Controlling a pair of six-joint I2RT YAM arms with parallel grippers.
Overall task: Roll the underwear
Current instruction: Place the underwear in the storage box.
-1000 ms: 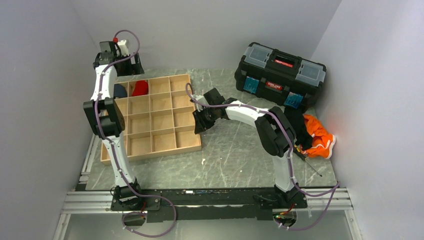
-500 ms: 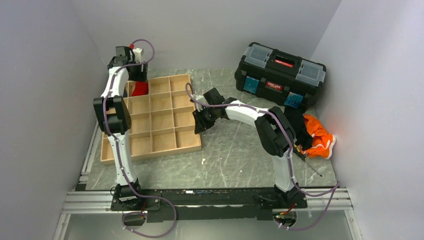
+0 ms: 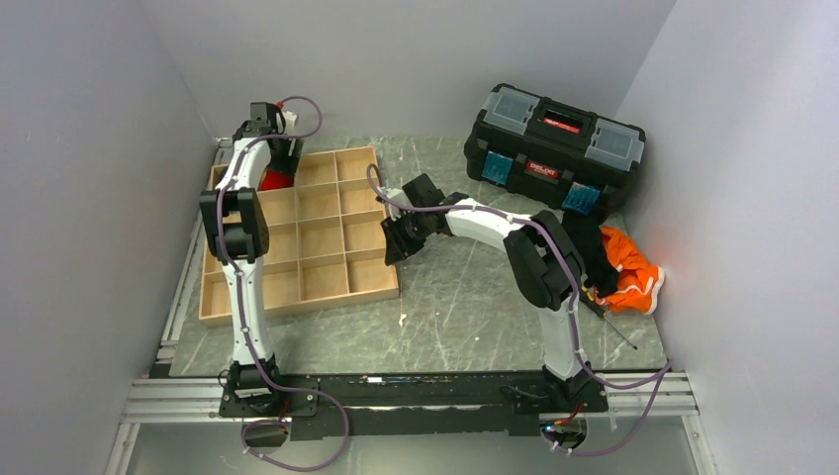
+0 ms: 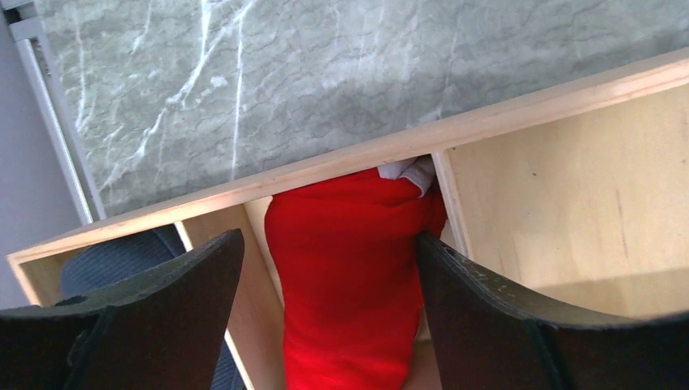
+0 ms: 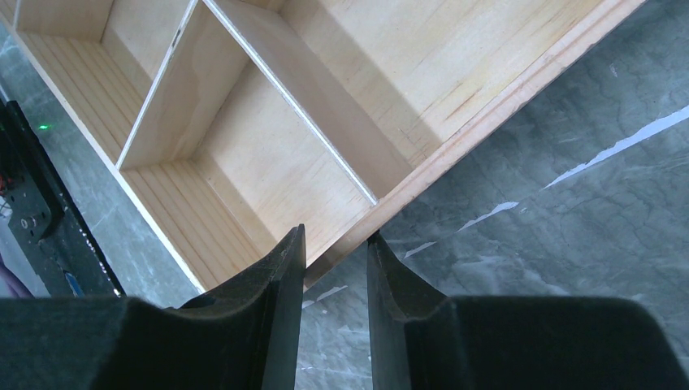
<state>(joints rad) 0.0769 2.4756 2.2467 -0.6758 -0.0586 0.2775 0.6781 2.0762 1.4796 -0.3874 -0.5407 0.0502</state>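
The red underwear (image 3: 274, 179), a rolled bundle with white trim, lies in a back-row compartment of the wooden tray (image 3: 297, 302). My left gripper (image 3: 275, 161) hangs right over it. In the left wrist view the bundle (image 4: 349, 268) sits between the wide-open jaws of the left gripper (image 4: 329, 237); the right finger (image 4: 487, 309) touches it and the left finger stands apart. My right gripper (image 3: 393, 247) is at the tray's right side. In the right wrist view the right gripper (image 5: 333, 240) is closed on the tray's outer wall (image 5: 487, 106).
A dark navy bundle (image 4: 122, 260) fills the compartment left of the red one. A black toolbox (image 3: 554, 148) stands at the back right. An orange cloth (image 3: 630, 269) and a black cloth (image 3: 594, 247) lie by the right wall.
My left arm has lowered its gripper over the red bundle. The right arm and the tray have not moved.
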